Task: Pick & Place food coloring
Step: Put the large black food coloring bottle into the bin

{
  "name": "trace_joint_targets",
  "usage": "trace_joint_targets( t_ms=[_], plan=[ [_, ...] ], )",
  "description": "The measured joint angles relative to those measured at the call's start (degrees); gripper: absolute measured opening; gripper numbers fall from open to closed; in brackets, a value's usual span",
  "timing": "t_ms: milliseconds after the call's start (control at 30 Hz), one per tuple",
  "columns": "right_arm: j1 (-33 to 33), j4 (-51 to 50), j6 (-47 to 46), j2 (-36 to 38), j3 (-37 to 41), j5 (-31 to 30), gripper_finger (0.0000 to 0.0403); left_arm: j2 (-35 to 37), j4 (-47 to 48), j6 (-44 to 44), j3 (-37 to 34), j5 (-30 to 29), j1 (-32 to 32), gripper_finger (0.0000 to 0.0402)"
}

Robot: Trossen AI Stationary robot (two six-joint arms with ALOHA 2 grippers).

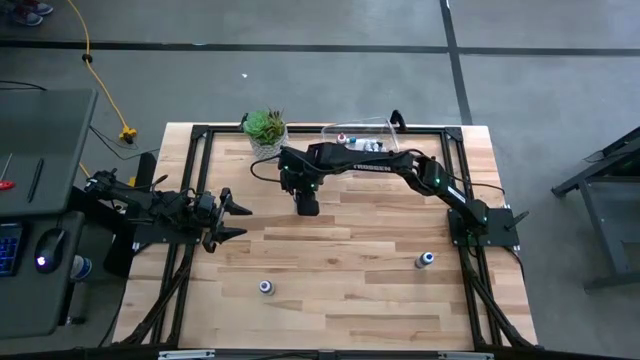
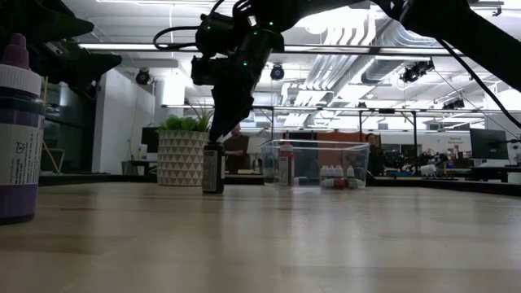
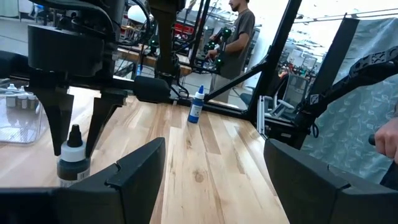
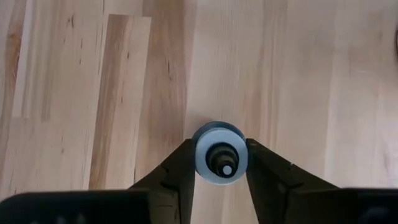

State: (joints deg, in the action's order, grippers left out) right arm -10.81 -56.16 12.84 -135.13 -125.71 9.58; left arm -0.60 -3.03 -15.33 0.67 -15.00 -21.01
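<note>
Gripping black-capped food coloring bottle point(image 4: 219, 154): right gripper point(image 4: 217, 163) fingers; left gripper point(image 1: 238, 221) open.

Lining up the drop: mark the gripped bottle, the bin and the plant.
Bottle point(image 4: 220, 160): right wrist view, its cap.
Bin point(image 2: 313, 163): low view, its clear front wall.
Plant point(image 1: 265, 124): high view, its leaves.
</note>
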Motion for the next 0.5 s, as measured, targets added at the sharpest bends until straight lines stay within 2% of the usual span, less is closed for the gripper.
trace_joint_targets(
  t_ms=[267,500],
  plan=[
    [0.4,-0.6,0.2,0.4,-0.6,0.1,0.0108,0.0,0.0,0.0,0.0,0.0,0.0,0.0271],
    [0.6,-3.1,1.3,0.6,-6.6,0.0,0.0108,0.0,0.0,0.0,0.0,0.0,0.0,0.0271]
  ],
)
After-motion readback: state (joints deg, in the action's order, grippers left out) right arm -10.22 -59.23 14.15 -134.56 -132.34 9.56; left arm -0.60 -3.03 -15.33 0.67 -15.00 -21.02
